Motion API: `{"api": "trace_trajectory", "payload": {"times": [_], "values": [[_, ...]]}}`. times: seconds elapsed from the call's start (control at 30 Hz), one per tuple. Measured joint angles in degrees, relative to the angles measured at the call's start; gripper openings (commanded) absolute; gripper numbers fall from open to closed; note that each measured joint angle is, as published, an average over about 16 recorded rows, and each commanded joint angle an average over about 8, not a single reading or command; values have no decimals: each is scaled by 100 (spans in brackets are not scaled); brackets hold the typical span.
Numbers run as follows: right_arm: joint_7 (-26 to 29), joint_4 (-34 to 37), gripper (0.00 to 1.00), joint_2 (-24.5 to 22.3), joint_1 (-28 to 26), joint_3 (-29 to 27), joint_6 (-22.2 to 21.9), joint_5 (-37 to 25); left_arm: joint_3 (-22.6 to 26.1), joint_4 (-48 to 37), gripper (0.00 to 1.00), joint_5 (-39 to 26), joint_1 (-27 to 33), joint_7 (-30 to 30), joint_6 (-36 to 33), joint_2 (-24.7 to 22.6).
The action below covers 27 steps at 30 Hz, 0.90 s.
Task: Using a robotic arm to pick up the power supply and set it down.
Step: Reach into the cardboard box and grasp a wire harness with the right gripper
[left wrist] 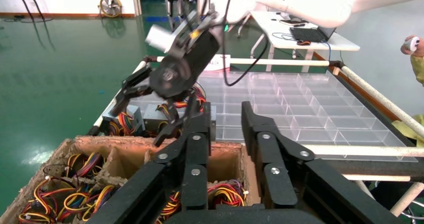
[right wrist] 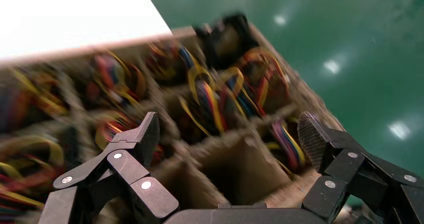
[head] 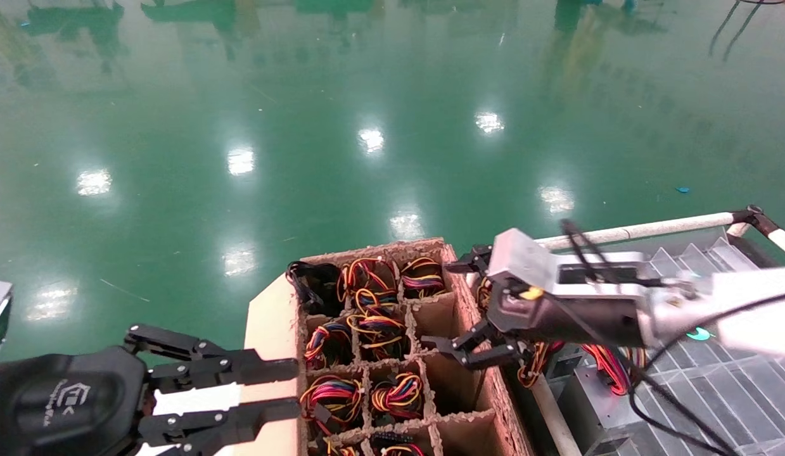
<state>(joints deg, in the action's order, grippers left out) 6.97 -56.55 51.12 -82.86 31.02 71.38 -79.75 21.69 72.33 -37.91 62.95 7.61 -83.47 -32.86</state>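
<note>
Green glossy floor [head: 303,126] fills most of the head view. On it stands a divided cardboard box [head: 265,329], its cells packed with red, yellow and orange wire bundles; several cells nearest the right gripper look empty. Beside the box lies a clear compartment tray [left wrist: 310,109]. The right gripper [head: 459,304] hovers over the box's right edge, jaws spread wide and empty. Power supplies [left wrist: 152,118] sit just behind it on the tray's near edge, long sides along that edge. The left gripper [head: 284,389], parked at the box's left side, is part open, empty and nearer the camera.

green floor [head: 303,126], brown cardboard box [head: 487,386]
</note>
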Motion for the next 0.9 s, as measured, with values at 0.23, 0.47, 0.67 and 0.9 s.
{"api": "trace_trajectory", "payload": {"times": [0.23,0.47,0.67,0.9], "values": [[-253,552,47,542,-453,408,-552,-1028,0,0,1,0,0,0,0,0],[-537,1026,0,1044,-707,638,-1020,-1587,1,0,4,0,0,0,0,0],[-900,1462,0,1436,-833,722,-1323,-1761,1,0,6,1,0,0,0,0],[-1301,1938,0,1763,-942,762,-1605,-1849,1,0,16,1,0,-1,0,0]]}}
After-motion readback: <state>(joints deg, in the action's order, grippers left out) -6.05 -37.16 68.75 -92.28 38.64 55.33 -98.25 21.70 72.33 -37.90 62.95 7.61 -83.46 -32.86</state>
